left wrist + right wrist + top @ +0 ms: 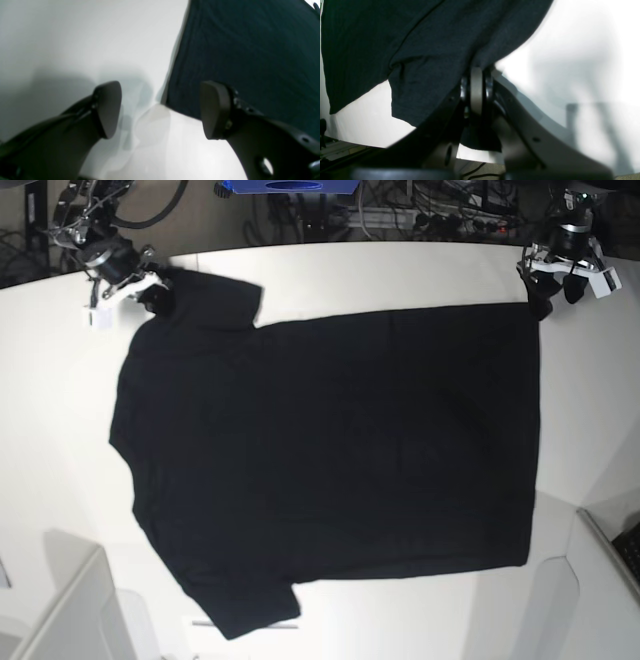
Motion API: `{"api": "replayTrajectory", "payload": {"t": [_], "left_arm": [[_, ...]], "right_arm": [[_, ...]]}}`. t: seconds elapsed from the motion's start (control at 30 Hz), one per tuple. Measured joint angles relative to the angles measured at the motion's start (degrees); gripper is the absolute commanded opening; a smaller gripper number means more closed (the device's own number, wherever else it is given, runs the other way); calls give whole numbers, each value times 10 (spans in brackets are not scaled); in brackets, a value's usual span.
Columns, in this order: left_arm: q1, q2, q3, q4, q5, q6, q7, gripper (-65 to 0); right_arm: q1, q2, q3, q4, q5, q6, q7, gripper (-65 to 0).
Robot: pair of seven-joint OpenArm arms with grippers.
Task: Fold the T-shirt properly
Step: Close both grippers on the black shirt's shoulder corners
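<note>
Cloth: large plain black short-sleeved T-shirt (330, 450) lies spread flat on the white counter (400, 275). We see the right gripper (477, 75) with jaws clamped on the sleeve edge at a far corner. Left gripper (160, 110) hovers beside the hem corner, jaws apart, holding nothing.

T-shirt (425, 50) hides right pincer (477, 72) tips

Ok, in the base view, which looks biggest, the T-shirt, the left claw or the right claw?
1. T-shirt, by far the biggest.
2. Left claw and right claw: both tiny and about alike, so no ranking.
</note>
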Motion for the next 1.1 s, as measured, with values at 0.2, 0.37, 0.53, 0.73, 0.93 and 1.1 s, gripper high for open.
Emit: {"api": "replayTrajectory", "payload": {"t": [0.2, 0.37, 0.53, 0.73, 0.93, 1.1], "left_arm": [[-40, 3, 0, -31, 1, 0, 62, -179], [-53, 10, -2, -39, -2, 0, 63, -179], [-58, 18, 9, -39, -3, 0, 57, -181], [-62, 17, 51, -36, -11, -7, 45, -181], [-71, 18, 51, -38, -10, -6, 52, -272], [-73, 18, 51, -40, -4, -4, 62, -459]], "right_arm": [[0, 0, 1, 0, 0, 0, 0, -650], [0, 0, 1, 0, 0, 0, 0, -650], [0, 0, 1, 0, 0, 0, -1, -650], [1, 0, 1, 0, 0, 0, -1, -650], [1, 0, 1, 0, 0, 0, -3, -650], [1, 0, 1, 0, 0, 0, -2, -650]]}}
